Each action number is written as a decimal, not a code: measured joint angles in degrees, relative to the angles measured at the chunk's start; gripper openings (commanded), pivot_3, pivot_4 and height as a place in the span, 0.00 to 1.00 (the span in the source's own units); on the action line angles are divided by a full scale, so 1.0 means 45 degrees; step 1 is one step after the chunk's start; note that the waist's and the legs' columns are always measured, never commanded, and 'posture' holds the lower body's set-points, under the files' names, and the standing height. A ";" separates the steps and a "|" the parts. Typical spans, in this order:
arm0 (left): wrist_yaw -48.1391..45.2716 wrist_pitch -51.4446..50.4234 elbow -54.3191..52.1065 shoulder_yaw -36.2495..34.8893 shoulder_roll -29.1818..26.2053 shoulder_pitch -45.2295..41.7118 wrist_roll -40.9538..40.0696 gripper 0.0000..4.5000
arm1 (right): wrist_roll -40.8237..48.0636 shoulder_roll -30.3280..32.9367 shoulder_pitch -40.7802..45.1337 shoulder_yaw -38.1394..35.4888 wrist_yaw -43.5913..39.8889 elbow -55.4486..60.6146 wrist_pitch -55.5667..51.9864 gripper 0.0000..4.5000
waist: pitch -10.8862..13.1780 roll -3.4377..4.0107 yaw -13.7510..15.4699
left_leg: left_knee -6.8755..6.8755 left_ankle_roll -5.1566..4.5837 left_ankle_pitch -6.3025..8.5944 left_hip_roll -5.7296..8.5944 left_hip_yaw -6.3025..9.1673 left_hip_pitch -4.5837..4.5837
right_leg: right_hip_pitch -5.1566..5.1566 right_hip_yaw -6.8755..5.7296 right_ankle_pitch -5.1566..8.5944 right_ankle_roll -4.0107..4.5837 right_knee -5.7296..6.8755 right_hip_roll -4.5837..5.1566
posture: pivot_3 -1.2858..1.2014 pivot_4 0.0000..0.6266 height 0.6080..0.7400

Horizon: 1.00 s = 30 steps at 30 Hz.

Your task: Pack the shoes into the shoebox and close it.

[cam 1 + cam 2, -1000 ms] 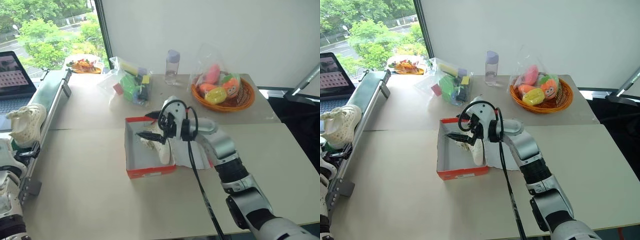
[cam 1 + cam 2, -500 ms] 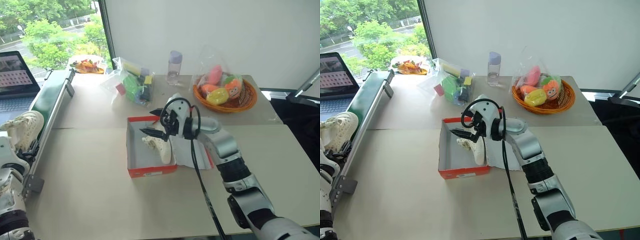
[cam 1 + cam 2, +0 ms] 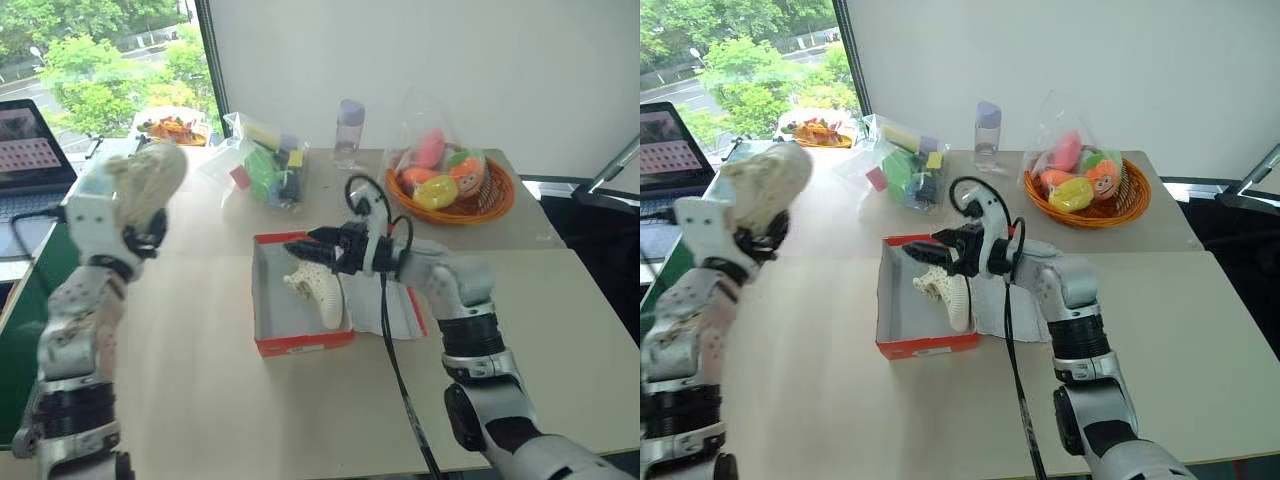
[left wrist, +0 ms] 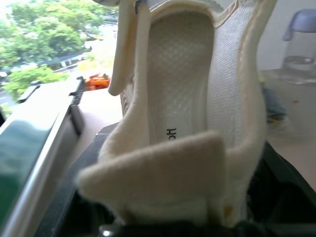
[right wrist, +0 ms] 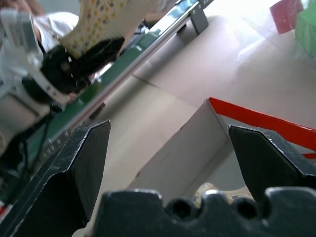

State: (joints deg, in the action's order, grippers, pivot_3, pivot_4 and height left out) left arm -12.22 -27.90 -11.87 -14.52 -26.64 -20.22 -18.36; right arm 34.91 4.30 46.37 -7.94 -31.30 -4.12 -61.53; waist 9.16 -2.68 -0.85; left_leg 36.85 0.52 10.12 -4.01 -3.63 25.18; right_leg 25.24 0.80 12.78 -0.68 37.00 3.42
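The red-orange shoebox [image 3: 300, 343] stands open mid-table, white inside. One cream shoe [image 3: 316, 290] lies in it against the right wall. Just above that shoe's far end, my right gripper [image 3: 307, 250] hovers with both fingers spread wide and nothing between them. In the right wrist view the fingers [image 5: 74, 168] frame the box wall [image 5: 182, 153]. My left gripper [image 3: 138, 205] is raised at the left of the table, shut on the other cream shoe [image 3: 150, 176]. The left wrist view looks straight into that shoe [image 4: 182, 98], whose heel sits between the fingers.
White tissue paper [image 3: 392, 305] lies beside the box on its right. At the back stand an orange basket of toys [image 3: 450, 185], a clear bottle [image 3: 347, 133] and a plastic bag of blocks [image 3: 266, 168]. A laptop [image 3: 28, 140] and a green conveyor [image 3: 25, 320] line the left side.
My left arm has lifted the shoe off the conveyor side, up and rightward over the table. The right wrist has rolled, its gripper staying open over the box.
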 measured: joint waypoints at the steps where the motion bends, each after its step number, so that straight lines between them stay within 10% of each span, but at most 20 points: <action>1: 0.0080 -0.0273 -0.0218 0.0405 0.0297 -0.0181 0.0001 0.63 | 0.0531 -0.0415 0.0359 -0.0889 0.0728 -0.0196 -0.0512 1.00 | 0.0000 0.0000 -0.0035 | 0.0000 -0.0001 0.0000 0.0000 0.0002 -0.0001 | 0.0001 0.0003 0.0000 0.0000 0.0001 -0.0004 | 0.52 0.24 1.00; 8: 0.0389 -0.1295 -0.0774 0.2124 0.1831 -0.1337 0.0033 0.63 | 0.2375 -0.1590 0.1462 -0.4445 0.4431 -0.1292 -0.1604 1.00 | 0.0001 0.0001 0.0027 | 0.0003 -0.0006 -0.0002 0.0014 0.0021 0.0011 | -0.0010 0.0003 -0.0001 -0.0015 -0.0014 -0.0008 | 0.52 0.24 1.00; 26: 0.0819 -0.2992 -0.2010 0.3444 0.3859 -0.1238 -0.0008 0.63 | 0.2656 -0.1524 0.1463 -0.4767 0.5696 -0.2088 -0.0367 1.00 | 0.0003 0.0006 -0.0053 | 0.0006 -0.0014 -0.0003 0.0018 0.0036 0.0019 | -0.0012 0.0009 -0.0002 -0.0028 -0.0030 -0.0016 | 0.52 0.24 1.00; 30: 0.0828 -0.3388 -0.2229 0.3424 0.3997 -0.1238 -0.0098 0.62 | 0.2665 -0.1525 0.1466 -0.4592 0.5516 -0.2288 0.0023 0.76 | 0.0004 0.0007 -0.0055 | 0.0007 -0.0014 -0.0003 0.0018 0.0037 0.0020 | -0.0012 0.0009 -0.0002 -0.0028 -0.0033 -0.0017 | 0.52 0.24 1.00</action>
State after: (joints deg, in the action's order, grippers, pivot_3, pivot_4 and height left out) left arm -8.50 -43.14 -21.90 0.88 -8.66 -25.79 -18.80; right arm 46.90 -2.57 52.97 -28.60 -6.48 -14.42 -61.43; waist 9.18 -2.65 -1.10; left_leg 36.88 0.46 10.11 -3.93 -3.46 25.27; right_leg 25.19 0.84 12.78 -0.81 36.85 3.35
